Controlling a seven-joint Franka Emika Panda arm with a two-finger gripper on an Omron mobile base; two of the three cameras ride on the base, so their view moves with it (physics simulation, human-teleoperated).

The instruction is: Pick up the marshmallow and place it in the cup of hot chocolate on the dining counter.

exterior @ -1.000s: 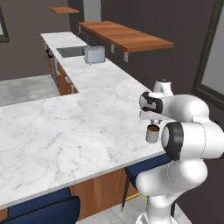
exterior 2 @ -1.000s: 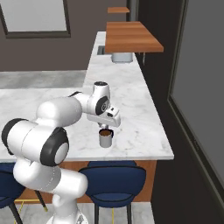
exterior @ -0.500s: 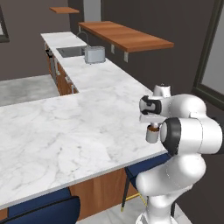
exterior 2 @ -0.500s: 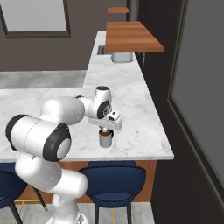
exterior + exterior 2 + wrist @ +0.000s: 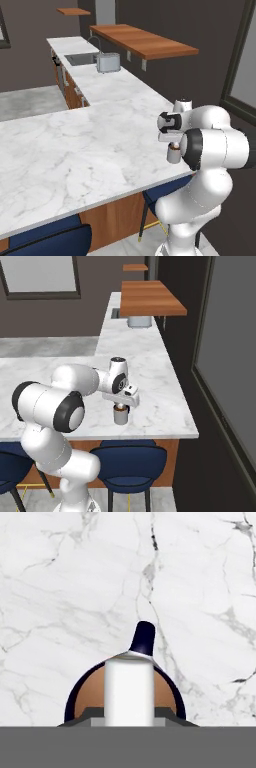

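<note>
Right now I have the white arm's two-finger gripper [image 5: 120, 404] hanging directly over the small grey metallic cup of hot chocolate [image 5: 120, 415], which stands on the long white marble dining counter with grey veins [image 5: 75, 145], close to its near edge and toward the corner by the dark wall. From the left base view the cup [image 5: 173, 153] sits just beside the arm's big elbow joint, partly hidden by it.

Looking down the hand view, I see the tiny white, soft-edged cylindrical marshmallow [image 5: 128, 692] pinched between the fingers, which are drawn in tight on it. The cup's dark handle pokes out beyond the marshmallow. Behind the marshmallow lies the round rim of the cup with brown liquid [image 5: 90, 699] showing on both sides, so the marshmallow is over the cup's mouth. I cannot tell whether it touches the liquid.

Farther along the counter stands a boxy silver toaster [image 5: 108, 62], beside a sink [image 5: 80, 58], under a brown wooden shelf [image 5: 142, 41]. Dark blue stools [image 5: 131, 462] are tucked below the counter edge.
</note>
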